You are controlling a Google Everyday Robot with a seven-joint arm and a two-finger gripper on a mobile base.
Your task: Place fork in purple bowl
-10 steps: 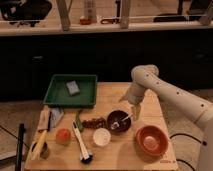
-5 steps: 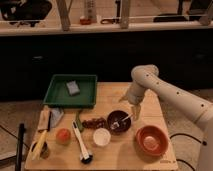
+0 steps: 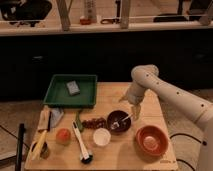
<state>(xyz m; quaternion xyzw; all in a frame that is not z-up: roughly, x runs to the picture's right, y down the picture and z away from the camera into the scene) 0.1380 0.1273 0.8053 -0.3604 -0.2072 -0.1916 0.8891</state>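
The purple bowl sits on the wooden table, right of centre. The fork, a slim pale utensil, lies slanted with its lower end inside the bowl and its upper end over the right rim. My gripper hangs on the white arm that comes in from the right. It is just above the bowl's right rim, at the fork's upper end. It does not hold the fork.
A green tray with a grey sponge stands at the back left. An orange-red bowl, a white cup, a white-handled brush, a yellow-handled tool and an orange fruit lie along the front.
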